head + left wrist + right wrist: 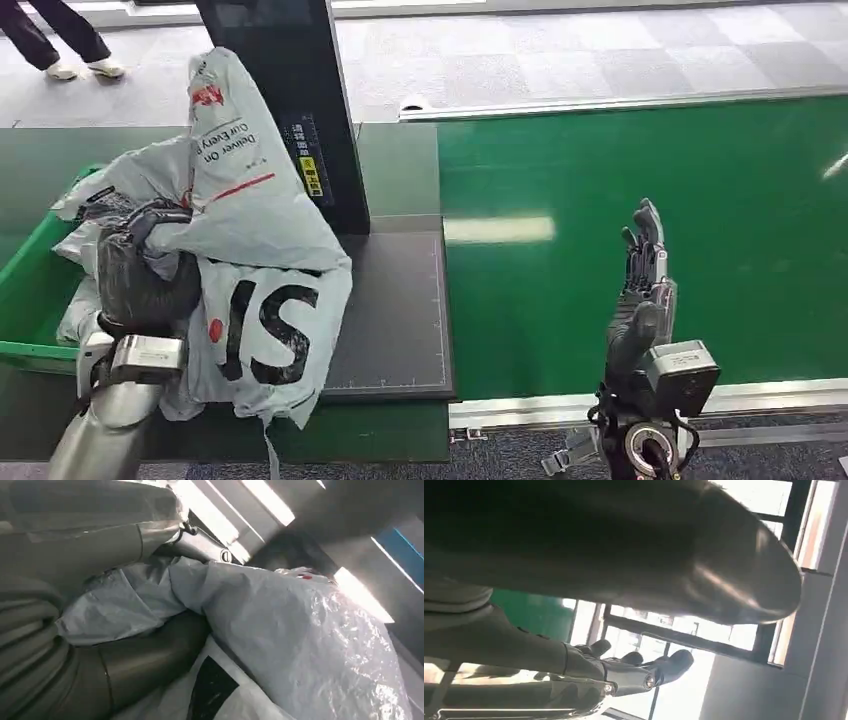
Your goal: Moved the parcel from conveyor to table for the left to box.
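Above the dark table (400,330) beside the green conveyor (640,250), one grey parcel (265,260) hangs bunched in the left hand (145,270), fingers gripping its folds; it looks soft, light and slippery, best gathered mid-body. The right hand (645,275) stands apart, spread and empty.

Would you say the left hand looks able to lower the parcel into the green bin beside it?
Probably yes: the left hand grips the grey parcel right beside the green bin, with nothing between.
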Motion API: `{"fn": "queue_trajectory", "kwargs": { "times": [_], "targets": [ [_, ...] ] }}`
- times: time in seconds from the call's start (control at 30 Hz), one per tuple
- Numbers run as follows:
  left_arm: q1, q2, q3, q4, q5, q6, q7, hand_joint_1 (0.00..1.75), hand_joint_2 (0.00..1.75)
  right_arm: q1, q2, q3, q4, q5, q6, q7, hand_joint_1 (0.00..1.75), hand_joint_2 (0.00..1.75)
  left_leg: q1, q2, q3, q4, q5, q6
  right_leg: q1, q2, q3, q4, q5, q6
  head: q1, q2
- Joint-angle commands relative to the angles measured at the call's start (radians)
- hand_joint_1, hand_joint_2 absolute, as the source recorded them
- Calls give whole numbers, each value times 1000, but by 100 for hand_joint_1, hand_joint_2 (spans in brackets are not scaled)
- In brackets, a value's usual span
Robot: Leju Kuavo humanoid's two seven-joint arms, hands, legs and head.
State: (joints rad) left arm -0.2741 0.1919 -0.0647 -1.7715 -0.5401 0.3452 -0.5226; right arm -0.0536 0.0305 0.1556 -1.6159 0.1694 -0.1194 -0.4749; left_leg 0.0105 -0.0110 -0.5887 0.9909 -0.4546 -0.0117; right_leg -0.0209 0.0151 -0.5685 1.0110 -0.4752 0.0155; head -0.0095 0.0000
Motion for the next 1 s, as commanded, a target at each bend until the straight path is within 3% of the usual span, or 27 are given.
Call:
{"fn": "queue_trajectory", "kwargs": {
  "times": [0.03,0.13,0.2,0.33,0.4,0.53,0.6,0.67,0.73,0.83,1.0],
  "targets": [
    [-252,42,199,388,-190,109,129,175,175,-21,24,-4,26,-4,2,2,0,0,0,-1,-1,0,1,0,1,-3,0,0,1,-2,0,0],
    [-385,67,192,592,-313,131,219,175,175,-33,26,13,34,-6,2,6,0,0,0,-2,-1,0,1,0,1,-3,0,1,1,-2,0,0],
    [-422,70,190,637,-319,126,217,175,175,-35,25,17,35,-6,1,7,0,0,1,-4,-2,0,3,-1,2,-6,-1,0,1,-3,-1,0],
    [-615,134,163,1001,-553,160,382,175,175,-49,21,42,44,-10,1,14,0,0,2,-2,-2,1,3,-1,2,-5,-1,1,1,-3,0,0],
    [-650,154,157,1080,-577,186,377,175,175,-51,20,47,46,-11,1,15,0,0,1,-1,-1,1,2,-1,1,-2,0,1,1,-2,0,0],
    [-746,216,113,1305,-750,154,524,175,175,-55,19,54,49,-16,3,23,0,0,1,1,0,0,1,-1,2,-1,-1,1,1,-2,0,0],
    [-748,224,119,1322,-748,164,511,175,175,-56,20,54,50,-16,2,23,0,0,1,1,0,0,1,-1,1,0,-1,1,1,-2,0,0],
    [-775,255,72,1395,-860,113,630,175,175,-56,21,55,50,-16,5,28,0,0,1,2,0,0,1,-1,2,1,-1,1,1,-2,0,0],
    [-785,272,62,1426,-892,71,666,175,175,-55,21,56,50,-15,6,29,0,0,1,3,-1,0,1,-1,2,2,-2,1,1,-2,0,0],
    [-780,283,96,1451,-874,-2,639,175,175,-47,15,52,43,-12,4,31,0,0,2,3,-2,0,1,-1,2,2,-3,1,2,-2,0,0],
    [-728,249,238,1449,-711,-219,444,175,175,-32,10,23,28,1,4,33,0,0,1,1,-2,-1,1,0,1,0,-3,0,1,-2,0,0]
  ]
}}
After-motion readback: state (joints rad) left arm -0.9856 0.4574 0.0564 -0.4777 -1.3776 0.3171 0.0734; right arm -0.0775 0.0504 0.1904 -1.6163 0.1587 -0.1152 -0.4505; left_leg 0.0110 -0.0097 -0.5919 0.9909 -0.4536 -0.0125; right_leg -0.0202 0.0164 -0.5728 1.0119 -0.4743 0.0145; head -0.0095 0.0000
